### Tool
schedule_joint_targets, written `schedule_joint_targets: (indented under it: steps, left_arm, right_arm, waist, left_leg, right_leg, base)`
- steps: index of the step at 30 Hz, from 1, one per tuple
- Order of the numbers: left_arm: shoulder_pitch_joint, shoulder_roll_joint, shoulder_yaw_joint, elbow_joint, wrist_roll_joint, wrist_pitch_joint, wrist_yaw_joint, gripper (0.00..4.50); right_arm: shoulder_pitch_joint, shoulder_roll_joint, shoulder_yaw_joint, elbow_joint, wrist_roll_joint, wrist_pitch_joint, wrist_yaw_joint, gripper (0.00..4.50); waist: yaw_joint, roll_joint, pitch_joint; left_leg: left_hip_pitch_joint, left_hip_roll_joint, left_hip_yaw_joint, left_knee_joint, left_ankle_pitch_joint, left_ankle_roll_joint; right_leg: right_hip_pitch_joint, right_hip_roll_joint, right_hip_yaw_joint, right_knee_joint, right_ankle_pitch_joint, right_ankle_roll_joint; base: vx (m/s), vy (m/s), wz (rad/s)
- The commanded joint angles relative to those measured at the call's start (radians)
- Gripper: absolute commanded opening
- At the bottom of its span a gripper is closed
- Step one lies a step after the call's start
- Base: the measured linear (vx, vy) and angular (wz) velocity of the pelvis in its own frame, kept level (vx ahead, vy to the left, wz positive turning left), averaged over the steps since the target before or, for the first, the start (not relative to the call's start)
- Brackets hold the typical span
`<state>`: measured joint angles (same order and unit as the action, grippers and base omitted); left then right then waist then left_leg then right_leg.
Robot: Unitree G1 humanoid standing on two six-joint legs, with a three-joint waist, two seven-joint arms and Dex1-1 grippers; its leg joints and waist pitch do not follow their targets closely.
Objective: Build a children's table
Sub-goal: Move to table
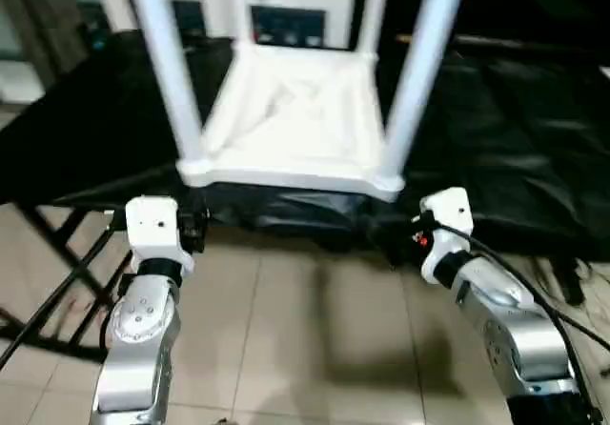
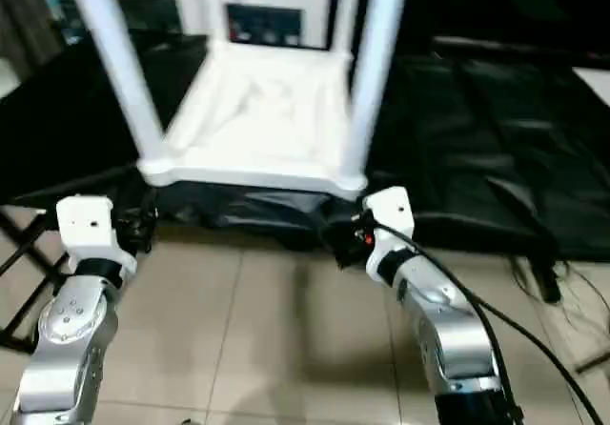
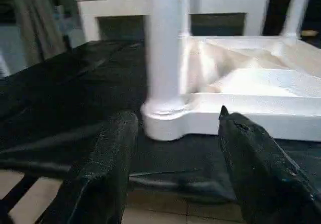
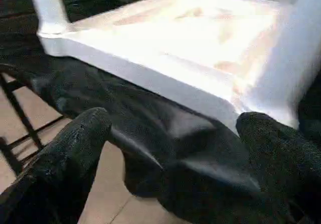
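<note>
The children's table lies upside down on a black-covered bench. Its white tabletop faces down and the white legs stand up from the corner sockets. The near-left leg and near-right leg are the closest ones. My left gripper is open just in front of the near-left corner socket, with its fingers on either side and not touching it. My right gripper is open with nothing in it. It points nearly level just in front of the near-right leg.
A crumpled black sheet covers the bench around the table. A white cabinet with glass doors stands behind it. Black frame bars slant down at the left. Cables trail onto the tiled floor at the right.
</note>
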<state>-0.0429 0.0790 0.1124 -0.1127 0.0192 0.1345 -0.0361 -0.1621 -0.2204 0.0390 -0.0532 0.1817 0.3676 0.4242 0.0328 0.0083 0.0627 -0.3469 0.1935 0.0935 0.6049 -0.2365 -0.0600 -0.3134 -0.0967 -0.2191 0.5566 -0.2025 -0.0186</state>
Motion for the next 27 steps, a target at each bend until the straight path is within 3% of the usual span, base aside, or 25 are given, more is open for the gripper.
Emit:
schedule_joint_targets:
  steps: [1,2,3,4,5,6,7,8,9,11,12,13,14,15,16,17,18,19,20,21,22,23,24,25,27]
  left_arm:
    - [0.004,0.001,0.000,-0.011,-0.004,0.003,0.002,2.90]
    - [0.005,0.000,0.000,-0.010,-0.005,0.003,0.001,2.90]
    - [0.005,0.000,0.001,-0.010,-0.006,0.003,0.000,2.90]
    - [0.005,0.000,0.002,-0.009,-0.007,0.004,-0.001,2.90]
    - [0.005,0.000,0.003,-0.009,-0.008,0.004,-0.001,2.90]
    - [0.006,-0.001,0.006,-0.008,-0.012,0.005,-0.002,2.90]
    - [0.009,-0.001,0.007,-0.010,-0.013,0.008,-0.001,2.90]
    - [0.012,-0.004,0.011,-0.012,-0.020,0.010,0.000,2.90]
    - [0.016,-0.005,0.013,-0.014,-0.022,0.013,0.000,2.90]
    - [0.019,-0.004,0.014,-0.015,-0.025,0.015,0.001,2.90]
    - [0.026,-0.007,0.017,-0.019,-0.030,0.016,0.005,2.90]
    - [0.035,-0.009,0.021,-0.024,-0.031,0.018,0.010,2.90]
    - [0.054,-0.014,0.025,-0.035,-0.037,0.019,0.013,2.90]
    - [0.054,-0.014,0.025,-0.035,-0.037,0.019,0.013,2.90]
    - [0.074,-0.018,0.026,-0.048,-0.038,0.015,0.011,2.90]
    - [0.076,-0.019,0.026,-0.049,-0.038,0.015,0.011,2.90]
    - [0.083,-0.023,0.028,-0.054,-0.041,0.013,0.012,2.90]
    - [0.085,-0.024,0.030,-0.056,-0.044,0.017,0.015,2.90]
    - [0.086,-0.025,0.032,-0.057,-0.047,0.023,0.018,2.90]
    - [0.086,-0.026,0.033,-0.058,-0.048,0.029,0.021,2.90]
    - [0.086,-0.023,0.034,-0.059,-0.047,0.039,0.023,2.90]
    - [0.085,-0.021,0.035,-0.059,-0.046,0.045,0.021,2.90]
    - [0.083,-0.018,0.037,-0.058,-0.044,0.046,0.020,2.90]
    - [0.077,-0.014,0.042,-0.053,-0.043,0.050,0.021,2.90]
    - [0.060,-0.006,0.046,-0.037,-0.050,0.050,0.011,3.10]
  right_arm:
    - [-0.004,0.004,-0.001,-0.003,0.007,-0.010,0.008,4.50]
    - [-0.002,0.007,-0.007,-0.004,0.015,-0.002,0.006,4.50]
    - [-0.001,0.006,-0.010,-0.002,0.018,0.003,0.004,4.50]
    - [0.000,0.003,-0.008,-0.003,0.016,-0.003,0.009,4.50]
    - [0.000,0.002,-0.008,-0.003,0.015,-0.005,0.010,4.50]
    - [0.004,-0.006,-0.001,-0.005,0.010,-0.014,0.019,4.50]
    - [0.009,-0.008,0.001,-0.011,0.016,-0.015,0.030,4.50]
    - [0.012,-0.010,0.004,-0.017,0.020,-0.011,0.038,4.50]
    - [0.014,-0.012,0.007,-0.022,0.021,-0.009,0.042,4.50]
    - [0.015,-0.014,0.009,-0.024,0.021,-0.008,0.044,4.50]
    - [0.017,-0.020,0.016,-0.025,0.020,-0.008,0.053,4.50]
    - [0.021,-0.027,0.025,-0.026,0.017,-0.010,0.063,4.50]
    - [0.025,-0.038,0.034,-0.029,0.020,-0.013,0.083,4.50]
    - [0.025,-0.038,0.034,-0.029,0.020,-0.013,0.083,4.50]
    - [0.026,-0.046,0.039,-0.031,0.023,-0.016,0.097,4.50]
    - [0.026,-0.047,0.040,-0.031,0.023,-0.017,0.099,4.50]
    - [0.024,-0.050,0.040,-0.029,0.024,-0.018,0.102,4.50]
    - [0.022,-0.050,0.038,-0.027,0.024,-0.019,0.103,4.50]
    - [0.020,-0.050,0.037,-0.024,0.023,-0.020,0.104,4.50]
    - [0.018,-0.050,0.037,-0.022,0.023,-0.021,0.105,4.50]
    - [0.015,-0.049,0.038,-0.020,0.022,-0.021,0.104,4.50]
    - [0.012,-0.049,0.041,-0.017,0.021,-0.022,0.104,4.50]
    - [0.010,-0.050,0.044,-0.014,0.020,-0.024,0.105,4.50]
    - [0.007,-0.051,0.048,-0.012,0.019,-0.026,0.106,4.50]
    - [0.005,-0.051,0.052,-0.009,0.018,-0.029,0.107,4.50]
  waist:
    - [-0.020,0.018,-0.039]
    - [-0.023,0.020,-0.035]
    - [-0.026,0.021,-0.030]
    - [-0.026,0.017,-0.033]
    - [-0.026,0.010,-0.035]
    - [-0.014,0.001,-0.049]
    - [0.008,-0.009,-0.070]
    - [0.021,-0.005,-0.080]
    - [0.020,-0.001,-0.090]
    - [0.008,0.011,-0.102]
    - [-0.017,0.019,-0.113]
    - [-0.050,0.014,-0.112]
    - [-0.060,0.002,-0.117]
    - [-0.058,-0.002,-0.111]
    - [-0.011,-0.075,-0.096]
    - [0.026,-0.071,-0.079]
    - [0.046,-0.071,-0.085]
    - [0.049,-0.084,-0.085]
    - [0.055,-0.073,-0.087]
    - [0.056,-0.032,-0.083]
    - [0.042,0.008,-0.087]
    - [0.024,0.033,-0.088]
    - [0.038,0.024,-0.096]
    - [0.048,0.017,-0.091]
    - [0.059,0.003,-0.077]
  left_leg:
    - [0.092,0.041,0.004,-0.079,-0.572,0.012]
    - [0.086,0.060,-0.013,-0.105,-0.596,0.013]
    - [0.107,0.086,-0.017,-0.134,-0.690,0.009]
    - [0.108,0.072,-0.006,-0.134,-0.684,0.012]
    - [0.098,0.057,0.008,-0.127,-0.646,0.021]
    - [0.048,0.015,0.042,-0.106,-0.487,0.046]
    - [-0.006,-0.019,0.063,-0.068,-0.241,0.098]
    - [0.002,-0.021,0.070,-0.060,-0.159,0.122]
    - [-0.008,-0.025,0.063,-0.057,-0.034,0.168]
    - [0.034,-0.025,0.042,-0.058,0.136,0.250]
    - [0.127,0.005,-0.012,-0.052,0.305,0.370]
    - [0.233,0.082,-0.108,-0.041,0.467,0.539]
    - [0.258,0.118,-0.147,-0.041,0.553,0.601]
    - [0.251,0.119,-0.166,-0.040,0.625,0.633]
    - [0.027,-0.119,-0.031,0.044,0.353,0.431]
    - [-0.043,-0.144,-0.010,0.113,0.123,0.377]
    - [-0.090,-0.103,-0.021,0.175,-0.033,0.210]
    - [-0.113,-0.081,-0.024,0.146,0.036,0.086]
    - [-0.110,-0.072,-0.025,0.105,0.113,0.063]
    - [-0.077,-0.051,-0.019,0.008,0.314,0.071]
    - [-0.049,0.004,-0.049,-0.015,0.405,0.166]
    - [-0.029,0.048,-0.088,-0.008,0.496,0.236]
    - [0.027,0.124,-0.123,0.000,0.571,0.356]
    - [0.010,0.104,-0.108,-0.003,0.585,0.358]
    - [-0.028,0.038,-0.047,-0.010,0.380,0.269]
  right_leg:
    - [-0.008,-0.038,0.056,-0.100,-0.658,-0.054]
    - [-0.002,-0.022,0.064,-0.071,-0.558,-0.077]
    - [-0.011,-0.013,0.081,-0.034,-0.429,-0.109]
    - [-0.007,-0.020,0.103,-0.029,-0.369,-0.146]
    - [0.001,-0.027,0.116,-0.037,-0.360,-0.171]
    - [0.055,-0.042,0.147,-0.053,-0.359,-0.208]
    - [0.119,-0.051,0.173,-0.067,-0.334,-0.202]
    - [0.119,-0.058,0.179,-0.067,-0.303,-0.212]
    - [0.127,-0.036,0.172,-0.052,-0.209,-0.221]
    - [0.099,0.011,0.142,-0.014,-0.016,-0.192]
    - [0.027,0.040,0.121,0.040,0.056,-0.148]
    - [-0.108,0.020,0.124,0.107,-0.068,-0.070]
    - [-0.148,-0.007,0.146,0.134,-0.130,-0.019]
    - [-0.170,-0.027,0.163,0.149,-0.146,0.014]
    - [0.033,-0.041,0.258,0.062,0.093,0.014]
    - [0.094,-0.117,0.342,-0.003,0.120,-0.079]
    - [0.136,-0.154,0.396,0.013,0.450,-0.244]
    - [0.143,-0.104,0.351,0.070,0.877,-0.312]
    - [0.136,-0.079,0.313,0.090,1.022,-0.298]
    - [0.084,-0.014,0.234,0.099,1.012,-0.208]
    - [0.043,0.028,0.181,0.122,0.746,-0.096]
    - [0.011,0.031,0.164,0.159,0.559,-0.066]
    - [-0.050,-0.023,0.209,0.131,0.201,-0.047]
    - [-0.049,-0.043,0.228,0.102,0.160,-0.056]
    - [-0.020,-0.043,0.222,0.050,0.155,-0.096]
  base:
    - [0.085,0.021,0.36]
    - [0.118,0.022,0.12]
    - [0.118,0.022,0.12]
    - [0.136,0.033,0.02]
    - [0.144,0.037,-0.05]
    - [0.144,0.037,-0.05]
    - [0.148,0.047,-0.04]
    - [0.163,0.036,0.06]
    - [0.163,0.036,0.06]
    - [0.214,0.005,0.12]
    - [0.238,-0.012,0.13]
    - [0.232,-0.058,0.06]
    - [0.150,-0.103,-0.25]
    - [0.150,-0.103,-0.25]
    - [0.083,-0.108,-0.29]
    - [0.107,-0.012,0.21]
    - [0.107,-0.012,0.21]
    - [0.123,0.036,0.32]
    - [-0.071,0.011,0.07]
    - [-0.071,0.011,0.07]
    - [-0.192,0.004,-0.09]
    - [-0.088,-0.005,-0.14]
    - [-0.088,-0.005,-0.14]
    - [0.000,0.000,0.00]
    - [0.000,0.000,0.00]
